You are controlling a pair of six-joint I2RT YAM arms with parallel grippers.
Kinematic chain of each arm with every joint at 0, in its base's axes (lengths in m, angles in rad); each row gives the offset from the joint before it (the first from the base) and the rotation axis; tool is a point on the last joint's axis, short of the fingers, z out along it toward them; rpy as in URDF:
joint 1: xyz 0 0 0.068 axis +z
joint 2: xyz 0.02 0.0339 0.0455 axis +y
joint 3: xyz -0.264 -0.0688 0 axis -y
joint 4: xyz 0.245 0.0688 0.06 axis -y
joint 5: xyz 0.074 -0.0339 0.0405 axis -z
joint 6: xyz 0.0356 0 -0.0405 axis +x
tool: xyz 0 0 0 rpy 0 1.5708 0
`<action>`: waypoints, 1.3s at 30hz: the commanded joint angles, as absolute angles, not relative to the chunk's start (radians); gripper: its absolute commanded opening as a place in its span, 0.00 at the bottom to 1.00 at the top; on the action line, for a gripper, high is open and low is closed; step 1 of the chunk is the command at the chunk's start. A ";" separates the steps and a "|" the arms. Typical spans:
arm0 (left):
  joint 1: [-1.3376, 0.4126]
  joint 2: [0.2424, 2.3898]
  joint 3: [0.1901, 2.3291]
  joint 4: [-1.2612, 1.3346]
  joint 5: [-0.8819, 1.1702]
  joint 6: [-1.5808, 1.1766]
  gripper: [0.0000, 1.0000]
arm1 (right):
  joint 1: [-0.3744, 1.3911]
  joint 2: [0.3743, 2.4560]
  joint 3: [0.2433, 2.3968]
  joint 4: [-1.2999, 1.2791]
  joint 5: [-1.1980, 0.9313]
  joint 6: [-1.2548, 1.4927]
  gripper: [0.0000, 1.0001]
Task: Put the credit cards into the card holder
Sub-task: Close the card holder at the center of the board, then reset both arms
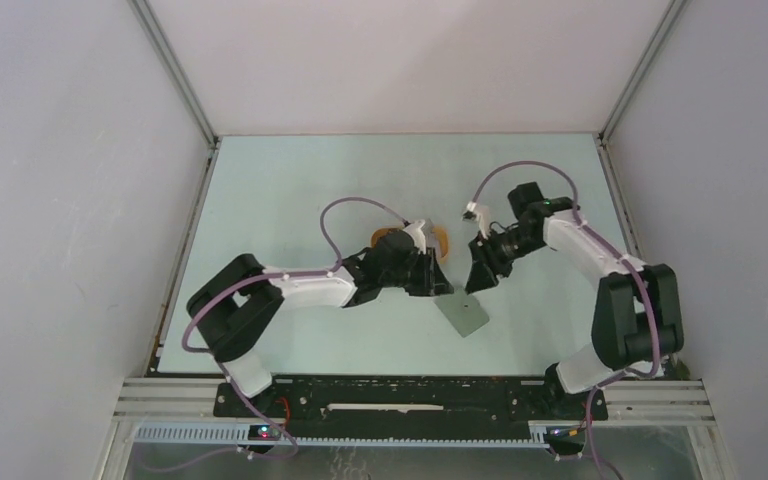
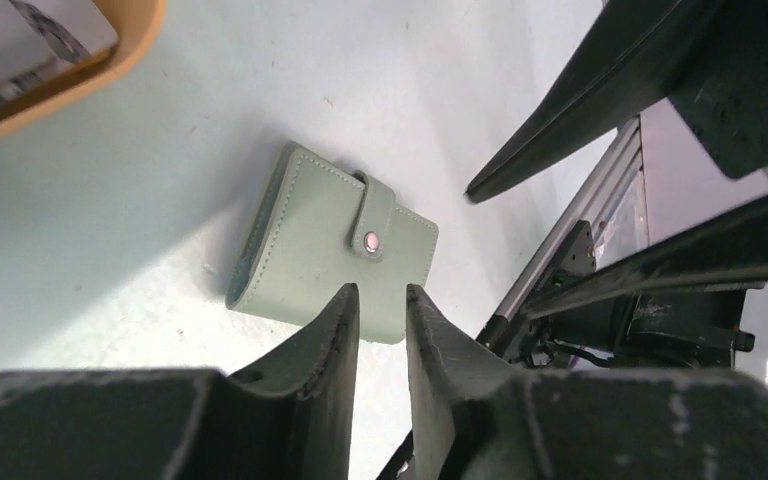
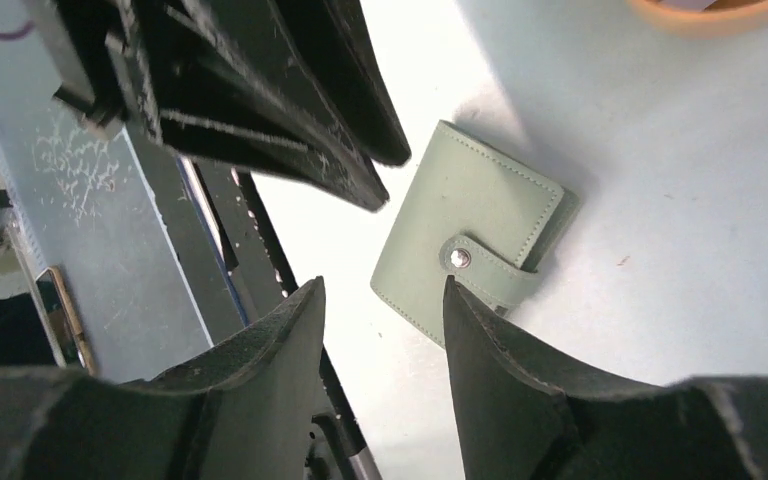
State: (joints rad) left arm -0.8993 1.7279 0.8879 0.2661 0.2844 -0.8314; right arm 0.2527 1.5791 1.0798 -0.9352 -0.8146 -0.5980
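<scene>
With left end effector (image 2: 381, 293) slightly spread and right end effector (image 3: 383, 285) wider, both empty, hold the snapped card holder (image 2: 300, 240) flat on the bench (image 2: 110, 210) and peel the tab (image 2: 376, 212) gently.

We see the card holder (image 2: 325, 245) lying flat, its snap tab fastened, on the pale surface (image 2: 160, 180) just beyond our left gripper (image 2: 382, 292), whose jaws stand slightly apart. An orange tray (image 2: 110, 55) shows at upper left.

Left pincer (image 1: 447, 288), right pincer (image 1: 478, 284) crowd above card holder (image 1: 463, 313); near side open
</scene>
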 commanded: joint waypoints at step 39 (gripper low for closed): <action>-0.619 0.665 0.939 -0.305 -0.068 -0.376 1.00 | -0.151 1.031 1.366 -1.176 -0.821 -0.729 0.77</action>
State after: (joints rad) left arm -0.6521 0.6243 0.7937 -0.2642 -0.1555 -0.4389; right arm -0.1089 1.0229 1.2495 -1.1118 -0.8314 -0.7731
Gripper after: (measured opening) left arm 0.996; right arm 0.750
